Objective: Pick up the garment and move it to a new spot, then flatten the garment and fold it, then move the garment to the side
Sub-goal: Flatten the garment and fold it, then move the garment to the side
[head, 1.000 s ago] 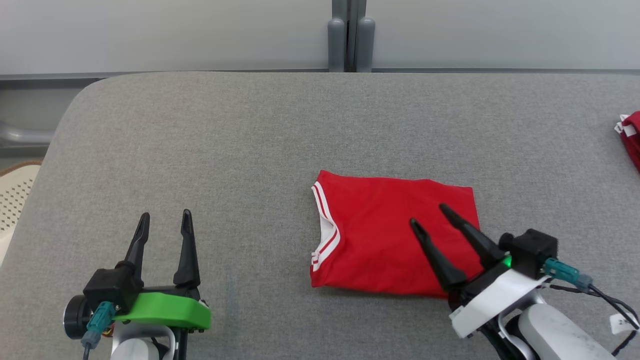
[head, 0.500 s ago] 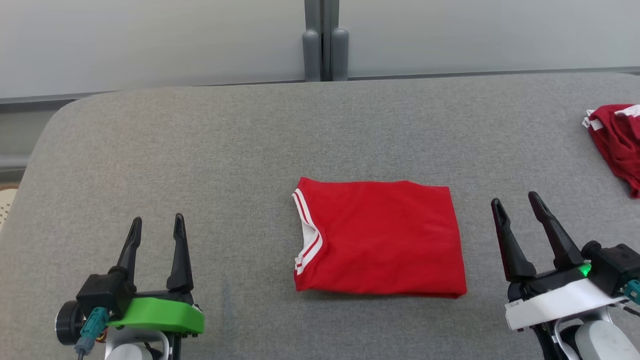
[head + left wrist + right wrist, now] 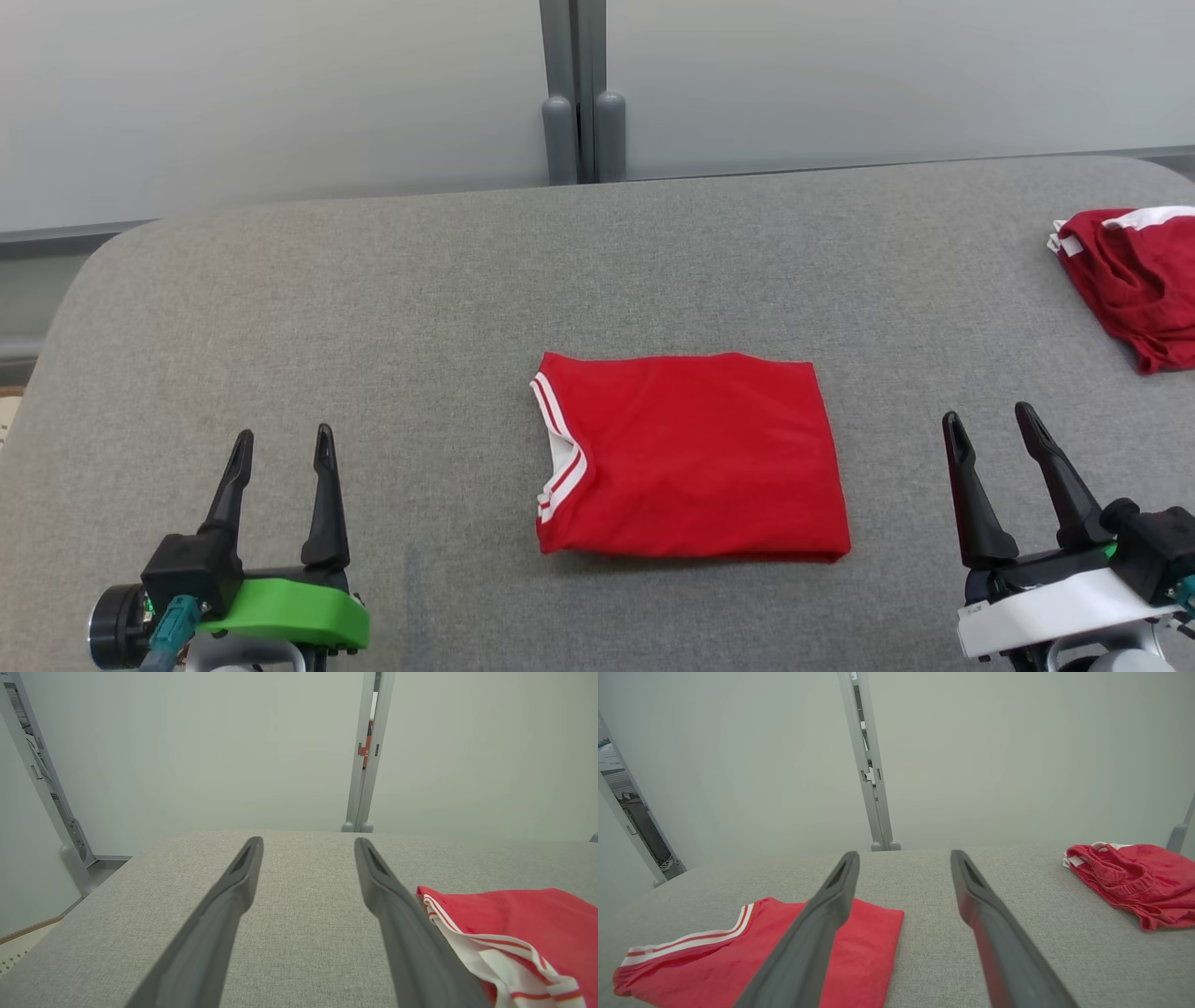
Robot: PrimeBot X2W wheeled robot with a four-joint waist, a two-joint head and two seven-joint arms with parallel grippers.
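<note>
A red garment (image 3: 695,455) with white-striped trim lies folded into a neat rectangle in the middle of the grey padded table (image 3: 373,308). It also shows at the lower right of the left wrist view (image 3: 523,924) and at the lower left of the right wrist view (image 3: 752,947). My left gripper (image 3: 282,448) hovers open near the front left, well apart from the garment. My right gripper (image 3: 991,422) stands open at the front right, just past the garment's right edge, with nothing between its fingers. In the wrist views each gripper's own fingers (image 3: 233,896) (image 3: 831,900) are spread over bare table.
A second, darker red garment (image 3: 1134,280) lies crumpled at the table's far right edge, also in the right wrist view (image 3: 1129,882). A pale wall with a grey post (image 3: 577,93) stands behind the table. The table's rounded left corner (image 3: 103,271) is at the far side.
My right gripper has drawn back off the folded garment to the front right, open throughout. The camera has shifted, bringing more of the second garment into view. The left gripper has stayed put.
</note>
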